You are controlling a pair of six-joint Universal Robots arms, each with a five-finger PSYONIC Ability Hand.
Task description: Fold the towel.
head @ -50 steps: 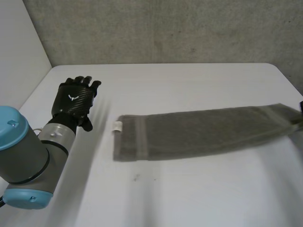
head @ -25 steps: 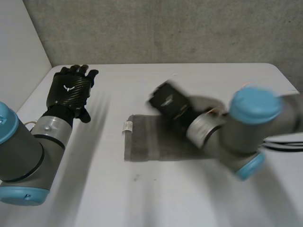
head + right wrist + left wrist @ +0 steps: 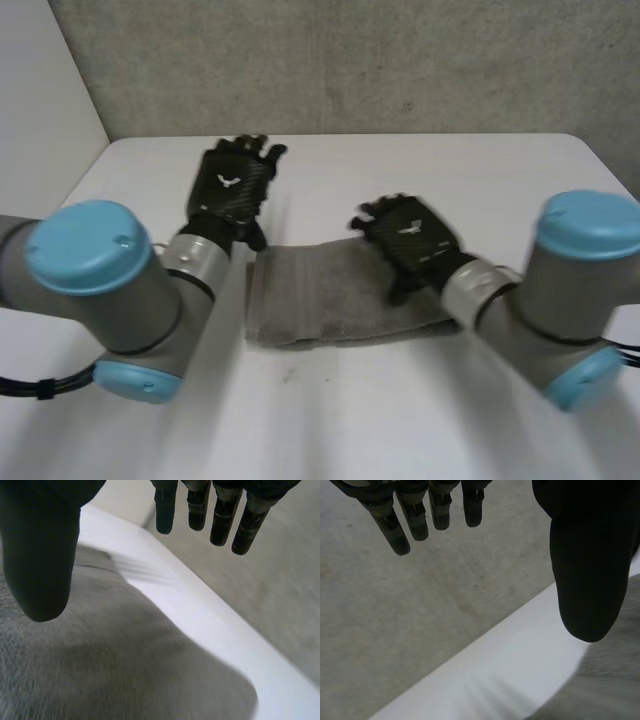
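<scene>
Head view: towel doubled over at mid-table.
The towel [image 3: 330,300] lies short and thick on the white table [image 3: 330,420]; a second ago it stretched long to the right. The right hand [image 3: 410,240] is above its right part, fingers straight, holding nothing. Beyond the left end, the left hand [image 3: 232,185] is open and empty. First fold judged done.

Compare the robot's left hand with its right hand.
The left hand is over bare table beside the towel's end; the right hand is over the towel. The left hand points toward the wall; the right hand angles toward the left hand. Both are open and hold nothing.
</scene>
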